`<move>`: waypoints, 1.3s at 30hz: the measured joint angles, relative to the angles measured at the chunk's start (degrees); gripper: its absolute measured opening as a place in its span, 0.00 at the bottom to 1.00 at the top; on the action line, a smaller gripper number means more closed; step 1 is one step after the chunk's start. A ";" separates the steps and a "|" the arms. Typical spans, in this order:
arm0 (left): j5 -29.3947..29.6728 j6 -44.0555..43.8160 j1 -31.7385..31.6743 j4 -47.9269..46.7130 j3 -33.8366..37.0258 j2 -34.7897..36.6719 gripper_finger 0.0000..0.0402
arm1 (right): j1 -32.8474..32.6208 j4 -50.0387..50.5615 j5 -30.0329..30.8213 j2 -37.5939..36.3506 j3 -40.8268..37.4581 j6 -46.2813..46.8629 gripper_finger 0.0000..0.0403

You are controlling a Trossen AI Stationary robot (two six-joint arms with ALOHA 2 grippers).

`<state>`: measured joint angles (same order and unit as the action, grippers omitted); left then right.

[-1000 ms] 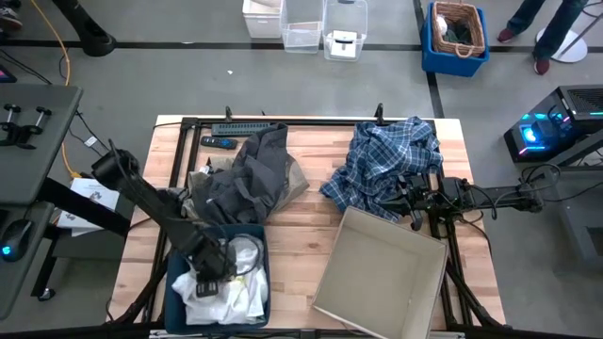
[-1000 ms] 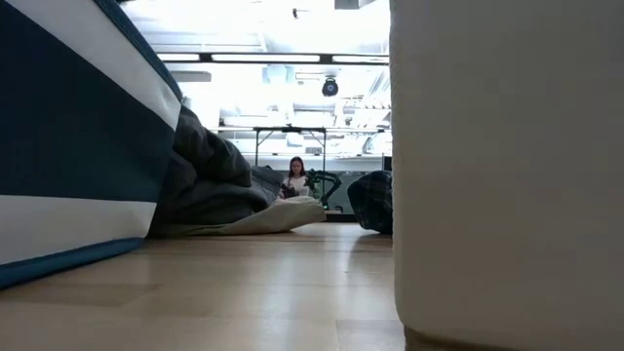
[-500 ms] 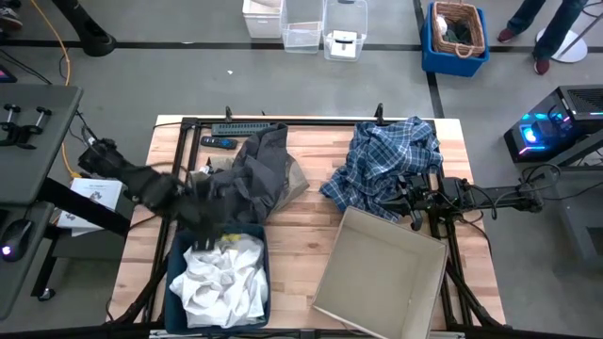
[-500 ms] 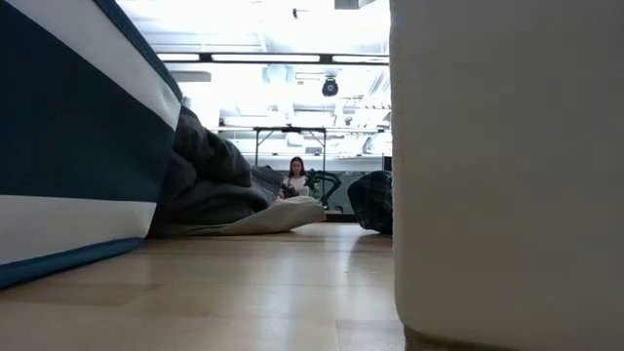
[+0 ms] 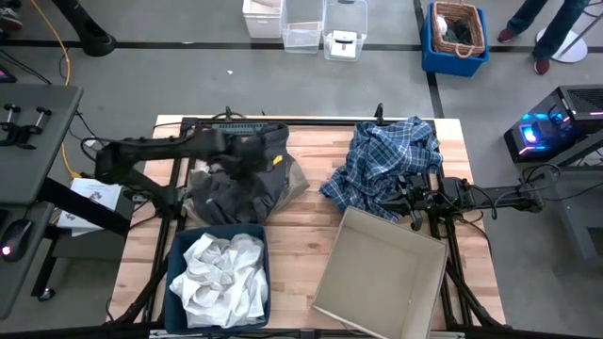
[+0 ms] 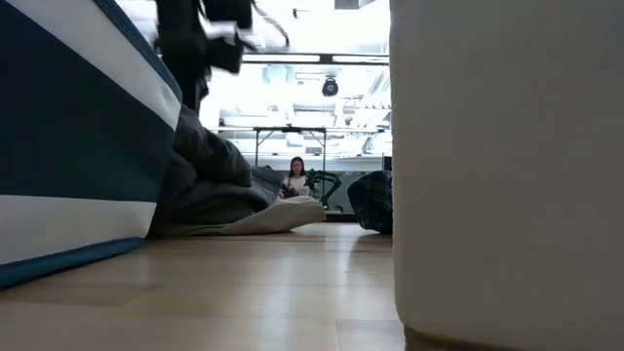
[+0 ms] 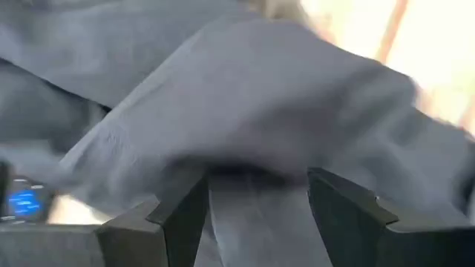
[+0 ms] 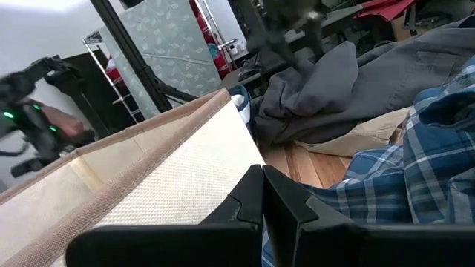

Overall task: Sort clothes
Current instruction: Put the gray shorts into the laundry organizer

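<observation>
My left gripper (image 5: pixel 256 155) is open and hangs over the dark grey garment (image 5: pixel 240 184), which lies heaped at the table's far left. In the left wrist view (image 7: pixel 256 211) grey cloth (image 7: pixel 245 111) fills the space ahead of the two fingers. A tan garment (image 5: pixel 298 179) sticks out from under the grey heap. The white shirt (image 5: pixel 223 278) lies crumpled in the dark blue bin (image 5: pixel 171 282). The blue-and-white plaid shirt (image 5: pixel 386 162) lies at the far right. My right gripper (image 5: pixel 407 200) is shut and waits at the plaid shirt's near edge (image 8: pixel 386 185).
The tan cardboard box (image 5: pixel 377 273) stands open at the near right, beside the bin. A dark remote-like object (image 5: pixel 219 143) lies at the far left edge. In the low view the bin (image 6: pixel 68 146) and box (image 6: pixel 507 175) flank bare wood. A person sits far behind the table.
My left gripper has risen out of the blue bin and swung toward the table's far edge, ending above the dark grey garment. The white shirt stays in the bin and now lies uncovered and more spread out.
</observation>
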<state>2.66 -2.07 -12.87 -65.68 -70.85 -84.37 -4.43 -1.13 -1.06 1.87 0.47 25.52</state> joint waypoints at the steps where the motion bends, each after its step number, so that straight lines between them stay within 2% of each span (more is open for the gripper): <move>1: -0.67 -0.07 -1.52 1.41 0.93 -1.46 0.54 | 0.01 0.00 -0.02 0.00 0.00 0.00 0.00; 6: -1.96 -5.72 -6.03 6.34 5.20 -11.67 0.54 | 0.01 0.00 -0.02 0.02 0.00 0.00 0.00; 12: -3.31 -7.86 -6.03 6.86 5.82 -22.38 0.53 | 0.01 0.00 0.00 0.02 0.00 -0.02 0.00; 14: -3.14 -7.42 -4.95 8.07 5.77 -23.31 0.48 | 0.01 0.00 0.00 0.02 0.00 0.00 0.00; 16: -2.52 -7.15 -4.00 8.46 5.53 -23.26 0.35 | 0.01 0.00 0.00 0.02 0.00 0.00 0.00; 18: -1.55 -5.31 -3.22 7.83 4.43 -22.36 0.14 | 0.00 0.00 -0.01 0.02 0.00 -0.01 0.00; 20: -0.40 -4.70 -2.85 7.05 2.80 -20.05 0.06 | 0.01 0.00 -0.02 0.02 0.00 0.00 0.00; 24: 0.29 -4.06 -1.55 5.14 -3.80 -10.68 0.03 | 0.01 0.00 0.00 0.02 0.00 0.00 0.00; 27: 0.33 -4.06 -0.04 4.22 -10.90 -2.11 0.02 | 0.01 0.00 0.00 0.02 0.01 0.00 0.00; 32: 3.96 -4.50 3.36 7.36 -25.21 6.68 0.02 | 0.01 0.00 -0.02 0.02 0.00 0.00 0.00; 35: 5.57 -3.82 5.64 14.55 -33.15 8.68 0.02 | -0.01 0.00 -0.02 0.02 0.00 -0.02 0.00; 39: 4.41 -3.67 9.11 28.08 -40.62 7.77 0.02 | 0.00 0.00 -0.02 0.02 0.00 0.00 0.00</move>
<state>7.07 -5.74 -3.76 -37.60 -111.47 -76.60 -4.43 -1.13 -1.08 1.89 0.47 25.52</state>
